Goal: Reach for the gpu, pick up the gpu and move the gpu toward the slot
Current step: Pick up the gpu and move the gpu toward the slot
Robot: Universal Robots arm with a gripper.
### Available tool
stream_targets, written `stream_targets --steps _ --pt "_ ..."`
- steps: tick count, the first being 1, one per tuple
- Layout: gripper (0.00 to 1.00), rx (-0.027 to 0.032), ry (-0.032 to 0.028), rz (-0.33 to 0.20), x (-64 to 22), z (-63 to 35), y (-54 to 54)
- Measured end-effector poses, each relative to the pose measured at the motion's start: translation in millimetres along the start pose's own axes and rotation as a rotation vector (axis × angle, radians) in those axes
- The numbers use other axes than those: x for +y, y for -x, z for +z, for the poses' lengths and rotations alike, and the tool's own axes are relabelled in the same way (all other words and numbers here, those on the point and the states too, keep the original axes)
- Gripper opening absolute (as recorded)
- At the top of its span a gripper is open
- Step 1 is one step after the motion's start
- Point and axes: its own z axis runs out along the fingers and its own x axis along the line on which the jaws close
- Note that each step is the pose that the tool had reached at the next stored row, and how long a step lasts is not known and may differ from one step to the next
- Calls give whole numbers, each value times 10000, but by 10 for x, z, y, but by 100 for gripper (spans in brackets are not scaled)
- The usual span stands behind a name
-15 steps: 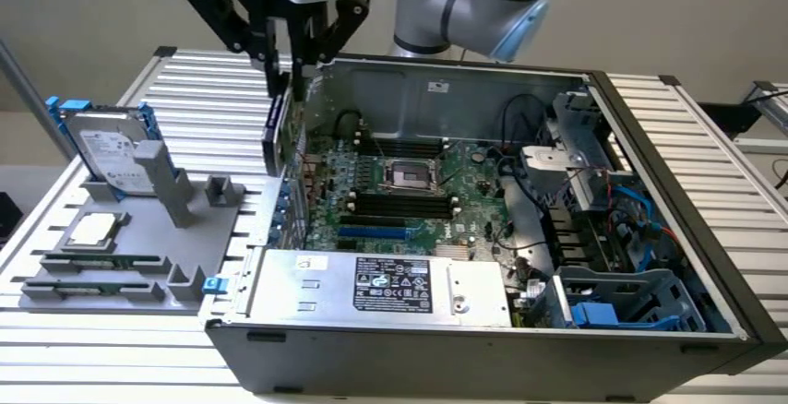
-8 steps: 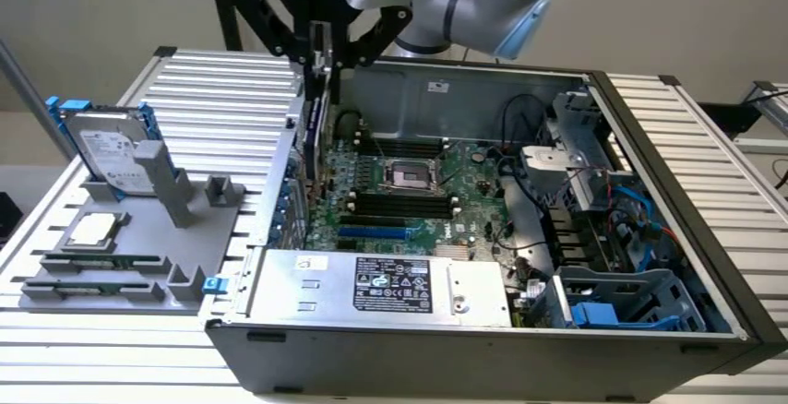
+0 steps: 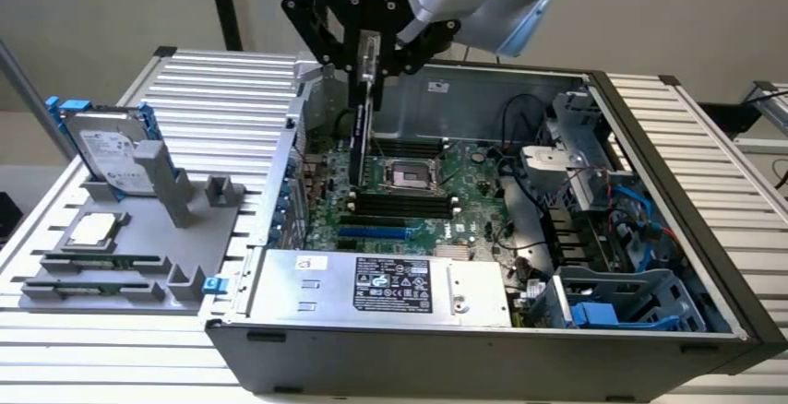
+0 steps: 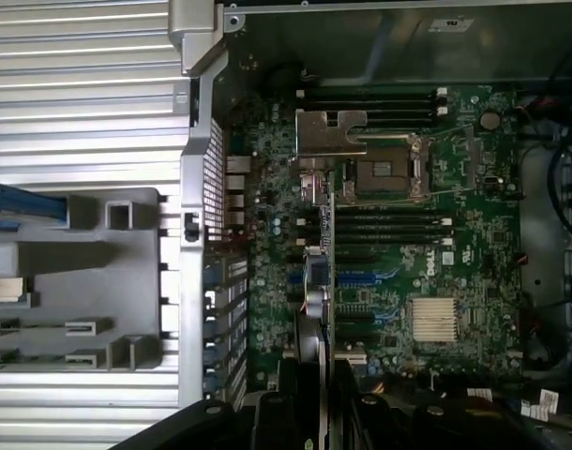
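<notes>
Gripper [image 3: 369, 77] is up over the open computer case [image 3: 640, 330], fingers pinched shut on the gpu [image 3: 362, 136], which hangs edge-on and vertical beneath it, down inside the chassis. From the wrist view the card runs as a thin line from between the fingers out across the motherboard [image 4: 455, 244], its silver bracket [image 4: 331, 139] showing at the far end, close to the CPU socket [image 4: 389, 169].

So the card is off the grey fixture [image 3: 136, 238] on the worktop's left side in the exterior view, where the hard drive [image 3: 109, 150] with blue rails stands, and it hovers above the board rather than seated; I can't tell how close its lower edge is to the blue slots [image 3: 376, 231].

Risks from here, as I judge them: the hold is narrow and sits on the card's top edge, so any twist could swing the card and knock the memory sticks [image 3: 400, 203] or the socket lever. Come in skewed and the edge connector would ride on the slot lip. The bracket could also catch the case's rear wall.
</notes>
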Motion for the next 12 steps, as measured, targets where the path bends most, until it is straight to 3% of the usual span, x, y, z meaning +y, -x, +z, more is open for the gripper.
stream_targets --steps 12 --pt "26 2 -40 -88 12 115 514"
